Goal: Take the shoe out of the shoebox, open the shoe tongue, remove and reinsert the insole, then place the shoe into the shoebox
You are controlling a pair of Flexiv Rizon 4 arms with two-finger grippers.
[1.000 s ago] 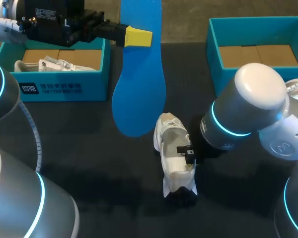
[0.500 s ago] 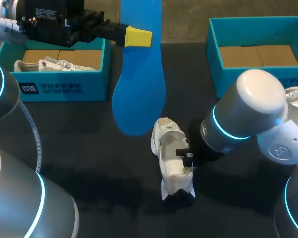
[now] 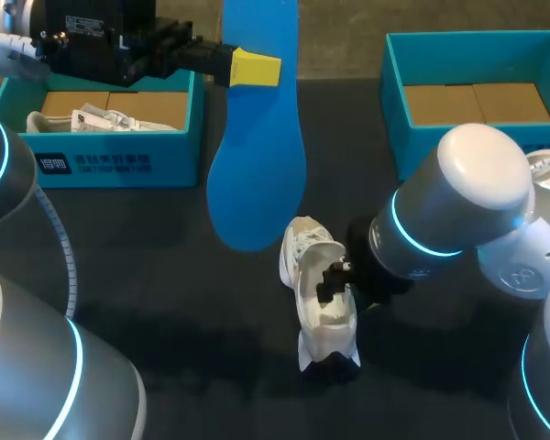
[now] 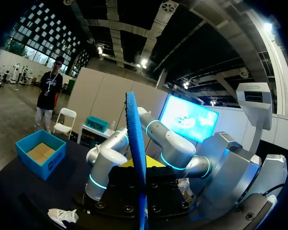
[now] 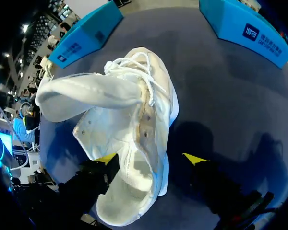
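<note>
The white shoe lies out of its box near the middle of the dark bench, opening upward, its long axis running from the far edge toward the near edge on a slight slant. The right end effector, coming in from the bench's right side, stands spread astride the shoe's side. In the right wrist view one yellow tip is partly hidden by the upper, while the other sits just beside the sole and apart from it, so nothing is clamped. Toward the far-left corner, the left end effector is pinching the blue insole by its upper part. The insole hangs lengthwise above the bench, its rounded lower end just far-left of the shoe.

Reinsertion looks to be the step in hand. The insole would need to come down and toward the near-right, lined up with the shoe's length. The right arm is the nearer one to steady the shoe.
</note>
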